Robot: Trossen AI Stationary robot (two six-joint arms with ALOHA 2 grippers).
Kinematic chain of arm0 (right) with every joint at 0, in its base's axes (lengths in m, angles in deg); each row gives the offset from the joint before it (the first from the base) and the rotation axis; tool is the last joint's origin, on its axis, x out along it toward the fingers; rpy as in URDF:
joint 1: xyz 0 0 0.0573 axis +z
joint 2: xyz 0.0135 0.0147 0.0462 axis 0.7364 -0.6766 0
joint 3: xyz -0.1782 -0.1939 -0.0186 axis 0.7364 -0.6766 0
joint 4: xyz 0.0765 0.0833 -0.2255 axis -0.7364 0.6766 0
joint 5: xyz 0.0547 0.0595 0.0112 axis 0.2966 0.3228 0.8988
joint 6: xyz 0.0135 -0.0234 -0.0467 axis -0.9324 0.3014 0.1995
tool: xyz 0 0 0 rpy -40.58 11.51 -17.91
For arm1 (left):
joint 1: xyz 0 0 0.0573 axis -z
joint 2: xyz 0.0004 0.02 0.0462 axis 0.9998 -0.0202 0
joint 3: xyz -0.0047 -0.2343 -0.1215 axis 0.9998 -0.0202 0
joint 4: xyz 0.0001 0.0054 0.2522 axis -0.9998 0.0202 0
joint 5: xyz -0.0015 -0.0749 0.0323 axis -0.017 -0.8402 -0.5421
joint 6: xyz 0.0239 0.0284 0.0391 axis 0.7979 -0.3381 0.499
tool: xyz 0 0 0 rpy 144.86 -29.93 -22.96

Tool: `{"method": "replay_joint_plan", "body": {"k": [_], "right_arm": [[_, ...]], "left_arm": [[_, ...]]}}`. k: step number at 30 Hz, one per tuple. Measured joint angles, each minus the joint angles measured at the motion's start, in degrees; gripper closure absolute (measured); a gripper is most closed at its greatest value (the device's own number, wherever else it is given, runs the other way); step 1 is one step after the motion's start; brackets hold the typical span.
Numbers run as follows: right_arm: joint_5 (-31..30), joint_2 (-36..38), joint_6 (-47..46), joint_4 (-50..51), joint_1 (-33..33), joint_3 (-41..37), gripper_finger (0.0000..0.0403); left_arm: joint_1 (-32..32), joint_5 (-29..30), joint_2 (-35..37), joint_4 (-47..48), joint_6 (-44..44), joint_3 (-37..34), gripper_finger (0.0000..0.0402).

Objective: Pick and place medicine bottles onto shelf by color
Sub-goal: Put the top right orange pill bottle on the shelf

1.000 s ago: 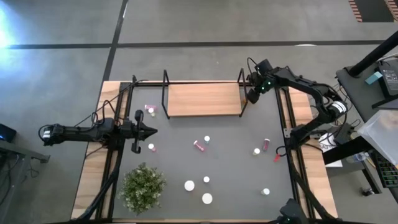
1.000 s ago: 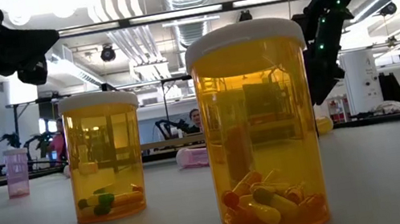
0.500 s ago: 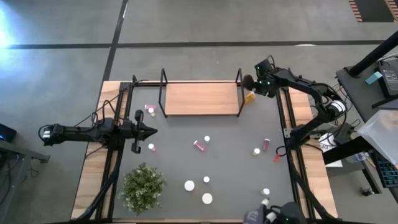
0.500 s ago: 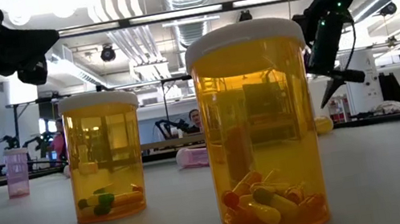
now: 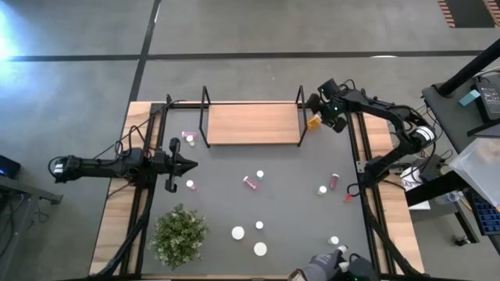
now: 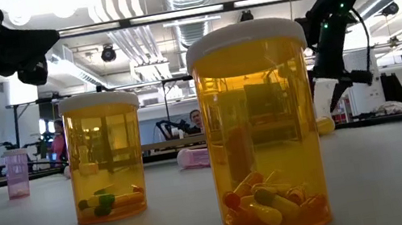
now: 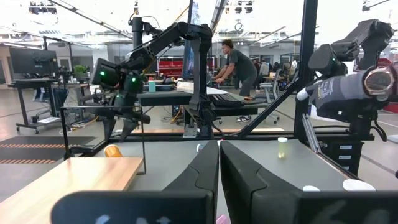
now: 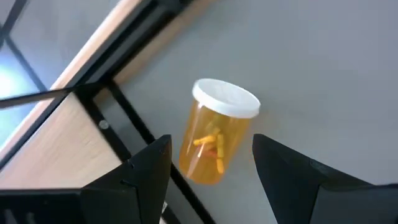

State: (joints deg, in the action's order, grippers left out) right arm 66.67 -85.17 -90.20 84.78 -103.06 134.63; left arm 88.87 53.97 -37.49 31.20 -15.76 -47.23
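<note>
Overhead, the right end effector (image 5: pixel 320 112) hangs near the bench's far right corner, just beside the right end of the shelf (image 5: pixel 254 123), its fingers (image 8: pixel 146 171) partly open and gripping nothing. Below and between those fingers in the right wrist view, an orange bottle (image 8: pixel 216 132) with a white cap rests tilted on the grey mat, against the black wire frame (image 8: pixel 118 106) at the shelf's right end; in the high view the same bottle (image 5: pixel 313 122) lies on the mat just off the shelf's right end, not on the board. The shelf's light wooden board sits along the far edge of the bench, with nothing on it.

The left end effector (image 5: pixel 187 164) hovers near the left edge of the bench, its fingers (image 7: pixel 202 171) pressed together, holding nothing.

Small bottles dot the mat: a pink one (image 5: pixel 188 137) just off the shelf's left end, another pink one (image 5: pixel 251 183) lying near the middle, a pink one (image 5: pixel 335 181) toward the right edge. Two large orange bottles (image 6: pixel 261 127) stand close to the low camera near the front edge. A green potted plant (image 5: pixel 180 234) sits at the front left corner. A person (image 7: pixel 239 68) stands at a desk beyond the bench.
</note>
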Motion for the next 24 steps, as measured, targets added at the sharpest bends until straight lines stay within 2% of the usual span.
{"method": "replay_joint_plan", "body": {"k": [4,10,19,24], "right_arm": [[-4.81,-0.44,-4.13,-0.08,0.95,-0.6,0.0188],[-5.32,-3.67,-7.15,-1.3,1.29,-0.62,0.0188],[-4.97,-10.18,-5.11,-6.2,1.73,-0.61,0.0188],[-5.98,-11.47,0.67,-6.33,1.81,-0.47,0.0188]], "left_arm": [[0.0,0.0,0.0,0.0,0.01,0.0,0.0402],[0.0,-0.01,0.0,0.0,-0.01,0.0,0.0402],[-0.02,-0.01,0.0,0.02,0.01,0.0,0.0402],[-0.01,0.01,0.0,0.0,0.0,0.0,0.0402]]}}
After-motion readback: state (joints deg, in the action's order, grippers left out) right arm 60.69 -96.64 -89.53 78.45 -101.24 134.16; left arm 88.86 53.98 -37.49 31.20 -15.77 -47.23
